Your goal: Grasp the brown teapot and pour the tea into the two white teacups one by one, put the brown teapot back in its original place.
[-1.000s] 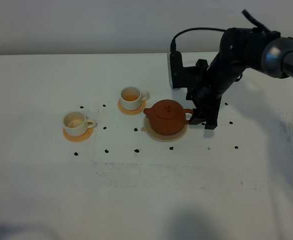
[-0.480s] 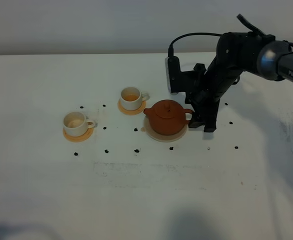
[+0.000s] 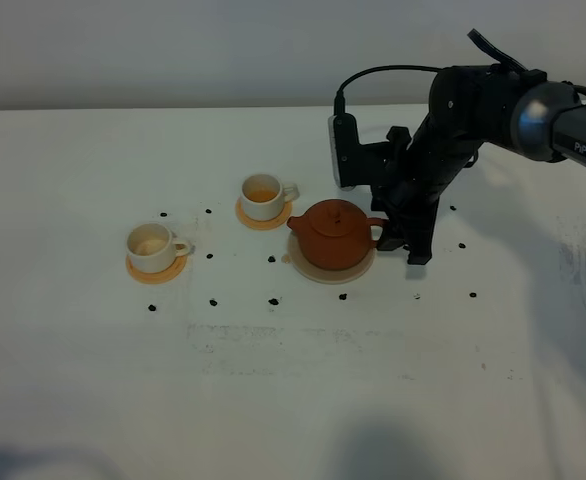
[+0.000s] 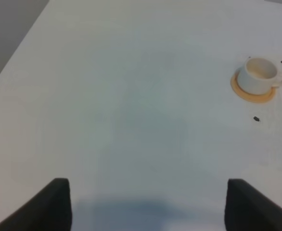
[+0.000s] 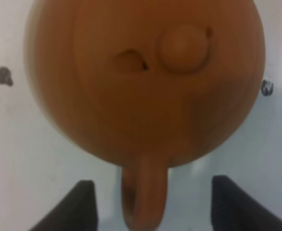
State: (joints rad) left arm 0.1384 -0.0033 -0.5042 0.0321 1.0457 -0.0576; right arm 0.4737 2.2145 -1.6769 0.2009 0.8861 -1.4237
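The brown teapot point(image 3: 331, 235) sits upright on the pale beige trivet point(image 3: 307, 270), its handle point(image 3: 377, 231) pointing right. My right gripper point(image 3: 403, 250) is open and low, a finger on each side of the handle. In the right wrist view the teapot point(image 5: 146, 82) fills the frame, and its handle point(image 5: 143, 202) stands between the gripper's point(image 5: 153, 207) two fingers without touching them. Two white teacups stand on orange-tan coasters: one point(image 3: 263, 193) left of the teapot holds amber tea, the other point(image 3: 153, 246) is farther left. My left gripper point(image 4: 146, 207) is open and empty over bare table.
Small black marks dot the white table point(image 3: 293, 380) around the cups and teapot. The left wrist view shows one teacup point(image 4: 259, 75) on its coaster far ahead, and the table's edge point(image 4: 16, 53) on one side.
The right arm has shifted slightly to the left, closer in on the teapot's handle. The teapot and cups have not moved.
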